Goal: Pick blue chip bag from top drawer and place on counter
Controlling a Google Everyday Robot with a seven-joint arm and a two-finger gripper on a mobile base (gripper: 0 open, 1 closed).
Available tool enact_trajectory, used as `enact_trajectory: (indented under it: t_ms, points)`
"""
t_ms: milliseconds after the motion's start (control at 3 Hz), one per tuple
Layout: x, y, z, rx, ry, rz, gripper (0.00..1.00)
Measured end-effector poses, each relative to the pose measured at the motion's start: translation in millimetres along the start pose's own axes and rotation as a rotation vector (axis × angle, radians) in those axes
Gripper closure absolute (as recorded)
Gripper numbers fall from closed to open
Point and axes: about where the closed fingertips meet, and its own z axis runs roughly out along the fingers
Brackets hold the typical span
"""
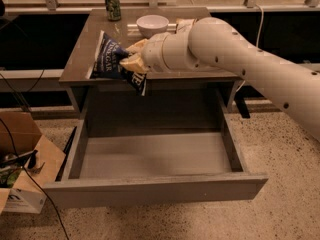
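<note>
My gripper (131, 60) is shut on the blue chip bag (109, 60), a dark navy bag with white lettering. It holds the bag above the front left part of the counter (90, 39); the bag's lower corner hangs over the counter's front edge. The top drawer (155, 156) is pulled fully open below, and its grey floor is bare. My white arm reaches in from the right.
A green can (113, 5) stands at the counter's back left. A white bowl (152, 25) sits at the back middle, with a pale packet (185, 24) beside it. A cardboard box (22, 159) and cables lie on the floor at the left.
</note>
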Motion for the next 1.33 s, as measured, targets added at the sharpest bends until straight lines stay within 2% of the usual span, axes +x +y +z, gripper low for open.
enact_trajectory:
  t_ms: [333, 667, 1000, 1333]
  points:
    - [-1.1, -36.4, 22.7, 0.107, -0.042, -0.006, 1.00]
    - [6.6, -72.7, 46.0, 0.181, -0.060, 0.008, 0.84]
    - [37.8, -107.9, 67.3, 0.256, -0.051, 0.088, 0.61]
    - [39.7, -108.2, 67.9, 0.257, -0.048, 0.089, 0.38]
